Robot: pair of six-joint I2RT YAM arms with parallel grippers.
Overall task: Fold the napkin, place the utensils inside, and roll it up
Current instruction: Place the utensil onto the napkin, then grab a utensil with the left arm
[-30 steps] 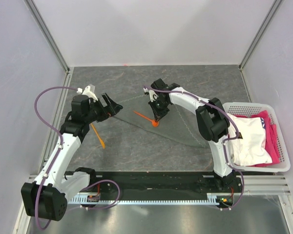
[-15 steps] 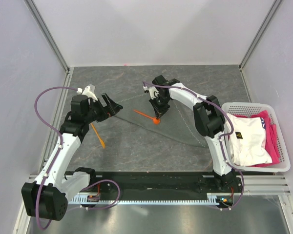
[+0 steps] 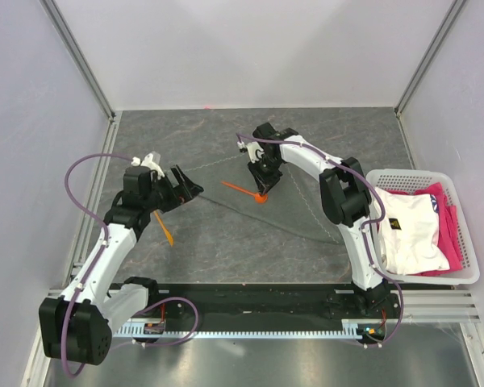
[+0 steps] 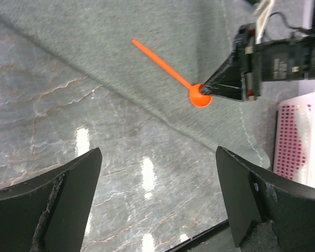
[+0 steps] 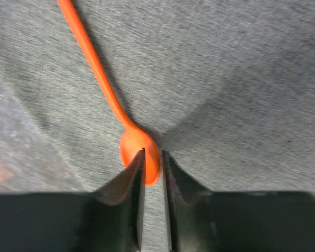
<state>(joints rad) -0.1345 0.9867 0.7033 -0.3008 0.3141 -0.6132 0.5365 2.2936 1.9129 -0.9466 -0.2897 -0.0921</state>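
Note:
The dark grey napkin [image 3: 306,185] lies flat across the middle and right of the table, its folded edge running diagonally. It also shows in the left wrist view [image 4: 147,31] and the right wrist view [image 5: 241,79]. An orange spoon [image 3: 242,191] lies on it. My right gripper [image 3: 262,190] points down at the spoon's round end, and its jaws [image 5: 153,157] are just opening at the edge of the spoon's bowl [image 5: 139,149]. The second orange utensil [image 3: 163,226] lies on the bare table at the left. My left gripper [image 3: 189,184] is open and empty, just beyond that utensil, near the napkin's left corner. In its own view [image 4: 158,157] it looks across at the spoon [image 4: 163,65].
A white basket [image 3: 468,274] with white and pink fabrics stands at the right edge of the table. Pale walls close in the table on the left, far and right sides. A black rail runs along the near edge.
My right gripper and the spoon's round end have shifted slightly up and to the right. My left arm has drawn back a little toward the near edge.

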